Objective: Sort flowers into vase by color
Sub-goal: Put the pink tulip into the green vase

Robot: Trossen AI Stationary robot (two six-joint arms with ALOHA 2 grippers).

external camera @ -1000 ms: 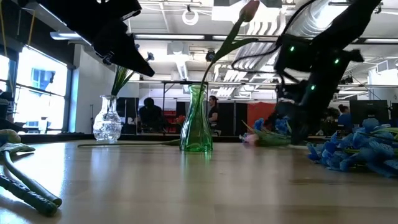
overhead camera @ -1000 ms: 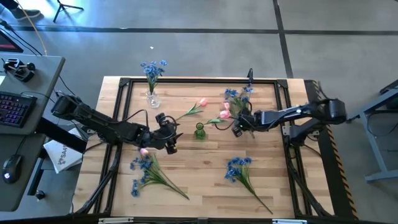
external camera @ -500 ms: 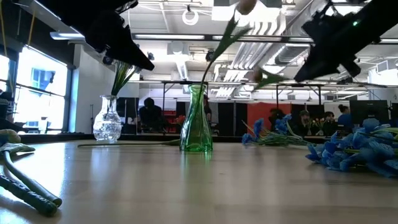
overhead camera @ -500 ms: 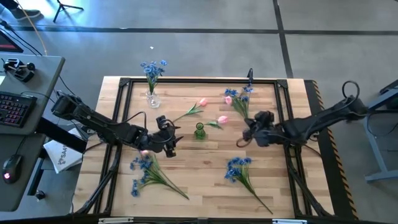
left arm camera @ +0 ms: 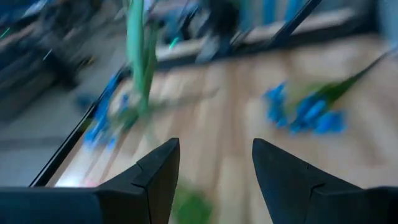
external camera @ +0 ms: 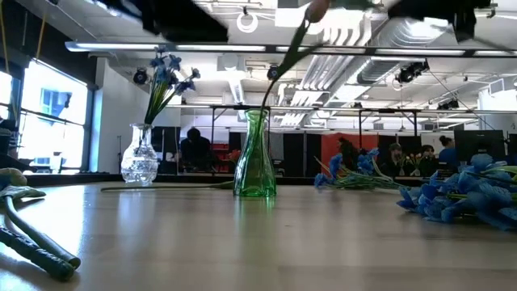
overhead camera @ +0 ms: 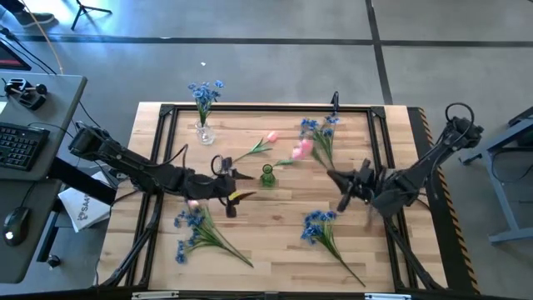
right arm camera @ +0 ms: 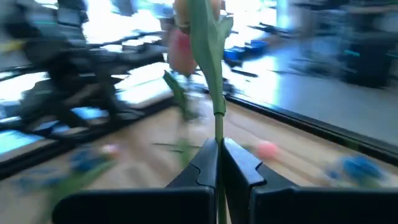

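Observation:
A green vase stands mid-table with one pink tulip in it. A clear vase at the far left holds blue flowers. My right gripper, right of the green vase and raised, is shut on a second pink tulip. My left gripper hovers open left of the green vase with nothing between its fingers. Blue sprays and another pink tulip lie flat on the table. My right gripper pinches the tulip's thin green stem between its two fingertips, below the blossom. The fingers lie about level, coming from the table's right side. The tulip is lifted clear of the table, its stem rising from the fingers and its blossom toward the green vase.
A black frame runs round the wooden tabletop. A desk with a keyboard stands left of the table. Bare wood lies between the near blue sprays. In the low view a thick green stem end lies at the near left.
My right gripper has left the flowers at the far right, pulling back toward the table's right and near edges, rising and tipping up to about level. The pink tulip has been lifted clear of the table with it. My left gripper has tipped upward a little, still open.

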